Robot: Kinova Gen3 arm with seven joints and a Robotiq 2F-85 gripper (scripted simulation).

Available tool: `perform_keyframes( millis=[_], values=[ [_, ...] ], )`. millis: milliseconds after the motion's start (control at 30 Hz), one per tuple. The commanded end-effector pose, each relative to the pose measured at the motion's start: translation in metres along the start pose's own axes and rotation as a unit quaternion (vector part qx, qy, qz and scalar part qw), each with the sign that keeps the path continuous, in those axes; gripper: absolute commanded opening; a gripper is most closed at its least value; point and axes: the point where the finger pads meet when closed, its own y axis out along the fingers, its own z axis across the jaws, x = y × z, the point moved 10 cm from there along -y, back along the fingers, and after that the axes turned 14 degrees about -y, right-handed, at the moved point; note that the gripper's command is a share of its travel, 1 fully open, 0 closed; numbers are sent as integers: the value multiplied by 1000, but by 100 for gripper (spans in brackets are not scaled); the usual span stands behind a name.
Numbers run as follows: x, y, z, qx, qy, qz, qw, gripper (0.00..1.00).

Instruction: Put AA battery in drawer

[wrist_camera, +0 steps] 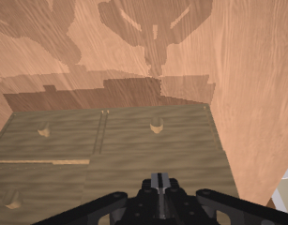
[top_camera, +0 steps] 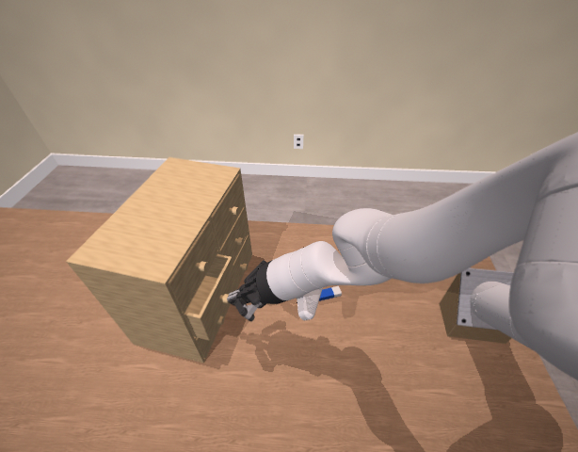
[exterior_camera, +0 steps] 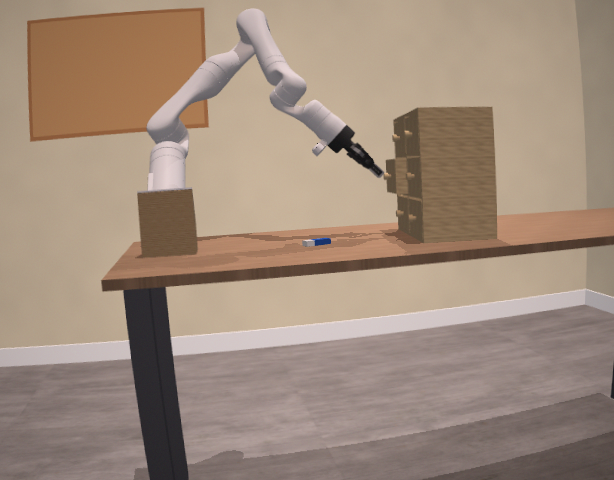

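Observation:
The small chest [top_camera: 152, 218] [exterior_camera: 454, 175] stands upright on the table. Its left middle drawer [top_camera: 212, 314] [exterior_camera: 391, 167] [wrist_camera: 120, 173] sticks partly out and looks level. The other drawers whose fronts show look pushed in. My gripper [top_camera: 231, 297] [exterior_camera: 380, 174] [wrist_camera: 159, 184] is shut and empty. It tilts downward, with its fingertips at the open drawer's front, touching or almost touching the knob [top_camera: 224, 298] [exterior_camera: 387, 176]. The AA battery is not visible in any view. Part of the drawer's inside shows in the top view; the rest is hidden.
A blue and white block [top_camera: 327, 294] [exterior_camera: 323, 241] lies on the table [top_camera: 109, 403] [exterior_camera: 245, 263] between the chest and the robot's base box [exterior_camera: 167, 222], partly behind the arm in the top view. Closed drawers' knobs stick out above, below and beside the open drawer.

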Motion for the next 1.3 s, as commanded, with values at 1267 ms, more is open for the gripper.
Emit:
perform_keyframes(
  millis=[1267],
  values=[
    [17,20,-4,0,2,3,1000,0]
  ],
)
